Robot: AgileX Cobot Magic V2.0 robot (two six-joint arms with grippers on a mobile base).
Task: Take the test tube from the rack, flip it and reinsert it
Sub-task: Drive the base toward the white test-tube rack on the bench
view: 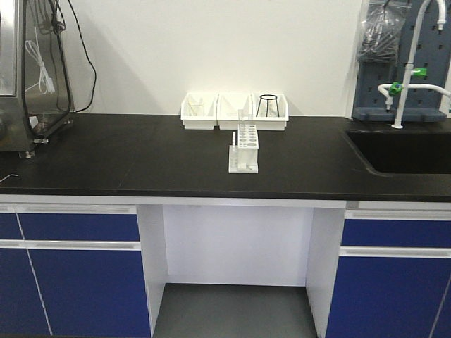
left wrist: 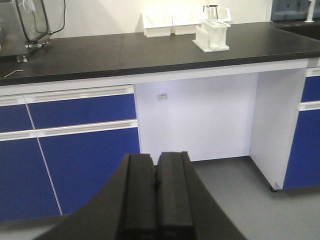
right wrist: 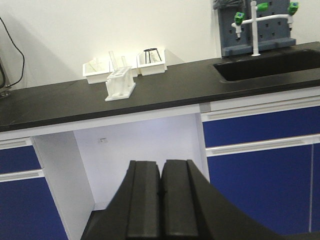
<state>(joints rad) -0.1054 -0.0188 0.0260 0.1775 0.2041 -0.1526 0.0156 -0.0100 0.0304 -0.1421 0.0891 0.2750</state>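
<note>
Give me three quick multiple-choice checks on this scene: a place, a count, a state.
1. Where on the counter does the rack stand? A far left end; B middle, before the bins; C far right end.
2. How many white bins? A one; B two; C three.
3. The left pincer and right pincer are: A both open; B both shut, empty; C one open.
Answers: 1 B, the front view centres it before the bins. 2 C, three sit side by side. 3 B, both wrist views show jaws pressed together, nothing between.
</note>
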